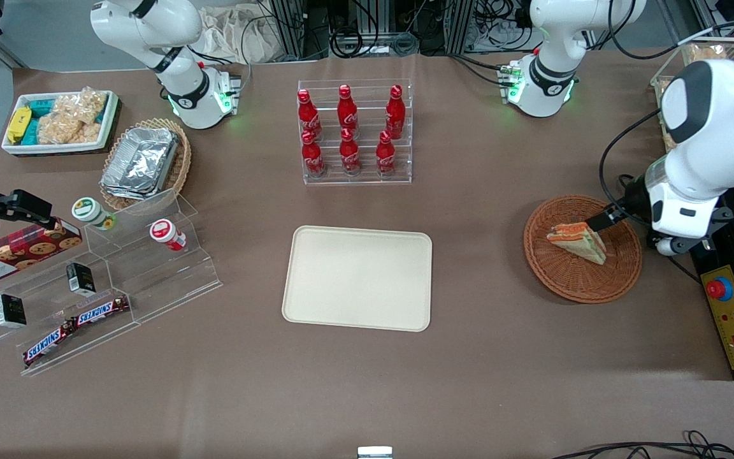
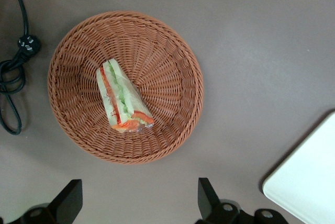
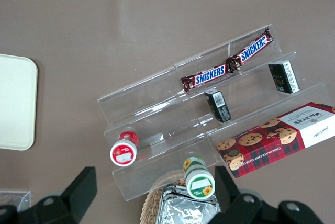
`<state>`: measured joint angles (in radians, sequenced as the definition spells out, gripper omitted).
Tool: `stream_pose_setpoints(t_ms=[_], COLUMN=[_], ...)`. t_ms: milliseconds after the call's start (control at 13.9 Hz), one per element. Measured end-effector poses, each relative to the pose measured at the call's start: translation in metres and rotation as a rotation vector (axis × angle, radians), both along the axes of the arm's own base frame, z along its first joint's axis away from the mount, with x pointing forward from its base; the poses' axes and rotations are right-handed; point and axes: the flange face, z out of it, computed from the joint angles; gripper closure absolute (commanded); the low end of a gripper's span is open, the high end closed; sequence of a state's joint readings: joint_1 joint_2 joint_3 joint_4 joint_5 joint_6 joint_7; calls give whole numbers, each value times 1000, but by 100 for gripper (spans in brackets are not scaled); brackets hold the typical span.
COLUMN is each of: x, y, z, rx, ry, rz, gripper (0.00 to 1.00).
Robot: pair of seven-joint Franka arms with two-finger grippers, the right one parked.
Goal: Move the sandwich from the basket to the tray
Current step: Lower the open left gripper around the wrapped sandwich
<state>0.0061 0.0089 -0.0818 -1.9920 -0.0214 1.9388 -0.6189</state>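
Note:
The sandwich [image 1: 577, 242], a white bread wedge with orange and green filling in clear wrap, lies in the round reddish-brown wicker basket [image 1: 580, 290] toward the working arm's end of the table. In the left wrist view the sandwich [image 2: 123, 98] lies a little off the middle of the basket [image 2: 178, 51]. My left gripper [image 1: 606, 218] hovers above the basket's rim, open and empty, with its fingers [image 2: 70, 198] spread wide and clear of the sandwich. The cream tray [image 1: 357, 277] lies bare at mid-table, and its corner shows in the left wrist view [image 2: 309, 182].
A rack of red cola bottles [image 1: 354, 134] stands farther from the camera than the tray. Acrylic steps [image 1: 118, 280] with snacks, a tan oval basket of foil containers [image 1: 144, 162] and a white snack bin [image 1: 58, 121] lie toward the parked arm's end. A control box [image 1: 733, 319] sits beside the basket.

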Motion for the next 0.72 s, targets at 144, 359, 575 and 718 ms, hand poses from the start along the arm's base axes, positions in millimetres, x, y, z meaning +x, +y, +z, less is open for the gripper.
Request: stream_pose_setpoints(t_ms=[144,359,575,718], x=[-5,-15,-23,-24], y=[2,3,4,7], z=[-21,-56,-77,-87], rx=[18,32,39,40], ry=[-10,-26,-19,-12], rz=[18,63,89,110], gripper=[1,1,1,1])
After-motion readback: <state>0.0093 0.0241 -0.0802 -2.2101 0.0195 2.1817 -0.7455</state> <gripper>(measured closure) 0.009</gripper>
